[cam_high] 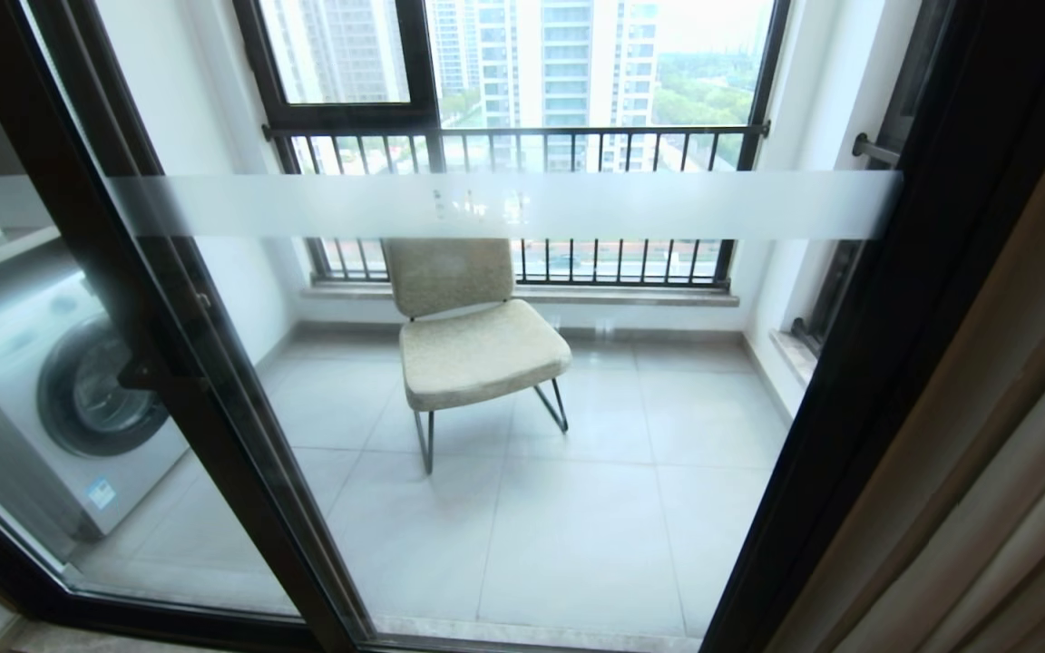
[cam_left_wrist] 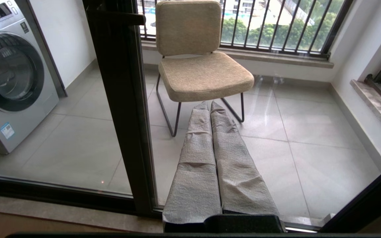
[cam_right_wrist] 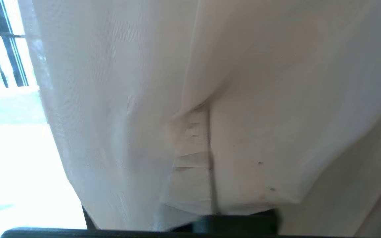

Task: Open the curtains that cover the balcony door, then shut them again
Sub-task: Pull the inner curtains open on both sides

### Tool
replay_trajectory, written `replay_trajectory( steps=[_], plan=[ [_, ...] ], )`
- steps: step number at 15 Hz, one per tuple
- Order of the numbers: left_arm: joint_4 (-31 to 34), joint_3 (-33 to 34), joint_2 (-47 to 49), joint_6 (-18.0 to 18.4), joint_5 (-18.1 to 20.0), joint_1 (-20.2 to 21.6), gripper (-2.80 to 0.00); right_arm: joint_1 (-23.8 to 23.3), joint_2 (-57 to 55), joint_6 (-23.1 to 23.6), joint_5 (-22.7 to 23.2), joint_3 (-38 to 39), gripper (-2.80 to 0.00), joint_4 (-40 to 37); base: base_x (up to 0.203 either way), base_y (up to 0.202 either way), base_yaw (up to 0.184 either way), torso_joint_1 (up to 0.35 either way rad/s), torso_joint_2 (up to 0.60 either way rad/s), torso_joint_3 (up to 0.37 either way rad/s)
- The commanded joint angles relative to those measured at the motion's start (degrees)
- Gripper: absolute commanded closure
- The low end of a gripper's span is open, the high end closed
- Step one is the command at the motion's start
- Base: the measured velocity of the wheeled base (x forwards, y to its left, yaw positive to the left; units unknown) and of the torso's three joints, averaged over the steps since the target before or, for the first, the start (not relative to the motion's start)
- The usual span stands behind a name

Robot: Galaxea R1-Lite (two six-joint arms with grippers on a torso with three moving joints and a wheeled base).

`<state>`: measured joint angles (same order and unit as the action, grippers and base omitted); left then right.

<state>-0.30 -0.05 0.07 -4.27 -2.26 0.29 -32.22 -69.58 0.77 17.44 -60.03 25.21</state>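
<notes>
The balcony door (cam_high: 885, 299), black-framed glass with a frosted band (cam_high: 504, 204), stands uncovered. The cream-beige curtains (cam_high: 985, 472) hang bunched in folds at the right edge of the head view. In the right wrist view the white sheer curtains (cam_right_wrist: 117, 99) fill nearly everything. The sheer drapes over one finger of my right gripper (cam_right_wrist: 207, 112) and runs into the thin seam between the two close-set fingers. My left gripper (cam_left_wrist: 209, 103) is shut and holds nothing; its grey-wrapped fingers (cam_left_wrist: 197, 158) point at the door glass. Neither arm shows in the head view.
Behind the glass a beige chair (cam_high: 473, 345) stands on the tiled balcony floor, with a washing machine (cam_high: 60, 399) at the left. A black-framed window with railing bars (cam_high: 513, 136) is at the back. The door's middle post (cam_left_wrist: 121, 109) is close to my left gripper.
</notes>
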Motion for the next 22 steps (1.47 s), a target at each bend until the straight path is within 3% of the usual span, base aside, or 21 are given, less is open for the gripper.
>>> replay_trajectory(
  steps=[1, 6, 9, 14, 22],
  plan=[
    [-0.05, 0.05, 0.01, -0.04, -0.03, 0.06, 0.0, 0.05, 0.23, 0.0, 0.11, 0.17, -2.8, -0.14, 0.0, 0.0, 0.0, 0.0, 0.0, 0.0],
    [-0.05, -0.03, 0.01, -0.04, -0.03, 0.06, 0.0, -0.04, 1.76, 0.09, -0.79, 3.75, -2.8, 0.1, 0.0, 0.0, 0.0, 0.0, 0.0, 0.0],
    [-0.05, -0.02, 0.0, -0.04, -0.03, -0.02, 0.0, -0.04, 5.52, 0.19, -3.54, 9.89, -2.8, 0.29, 0.0, 0.0, 0.0, 0.0, 0.0, 0.0],
    [-0.05, 0.04, 0.01, -0.04, -0.03, 0.04, 0.0, 0.28, 16.8, -0.12, -3.58, 24.21, -2.8, 0.32, 0.0, 0.0, 0.0, 0.0, 0.0, 0.0],
    [-0.05, 0.05, 0.01, -0.04, -0.03, 0.06, 0.0, 17.59, 26.65, 2.81, -4.21, 40.52, -2.8, 6.89, 0.0, 0.0, 0.0, 0.0, 0.0, 0.0]
  ],
)
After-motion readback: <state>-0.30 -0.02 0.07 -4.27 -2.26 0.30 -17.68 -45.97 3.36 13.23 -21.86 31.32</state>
